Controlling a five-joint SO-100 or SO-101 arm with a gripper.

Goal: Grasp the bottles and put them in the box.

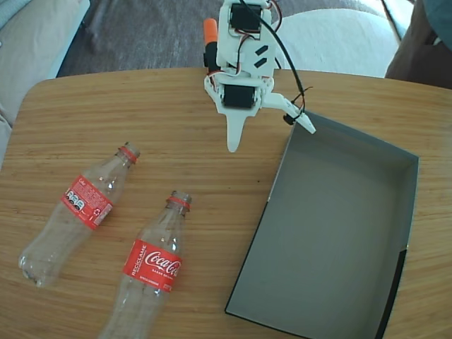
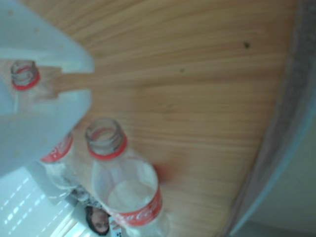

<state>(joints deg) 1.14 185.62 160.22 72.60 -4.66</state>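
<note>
Right now the gripper (image 1: 272, 138) hangs above the wooden table (image 1: 212, 127) just off the box's far left corner in the fixed view, its two white fingers shut with nothing between them. Both fingers slant down toward the table. The box (image 1: 339, 226), dark grey and shallow, lies open on the right side of the table and holds nothing.

Both bottles lie on their sides to the left of the box, well apart from it, capless necks pointing up and to the right. The nearer bottle (image 1: 152, 265) sits closest to the box, its red label reading Coca-Cola. The farther bottle (image 1: 81, 208) lies left of that one, roughly parallel, the two not touching.

In the wrist view a blurred white finger (image 2: 34, 98) fills the left side, partly covering the farther bottle (image 2: 24, 76), while the nearer bottle (image 2: 123, 182) shows its open mouth.
</note>
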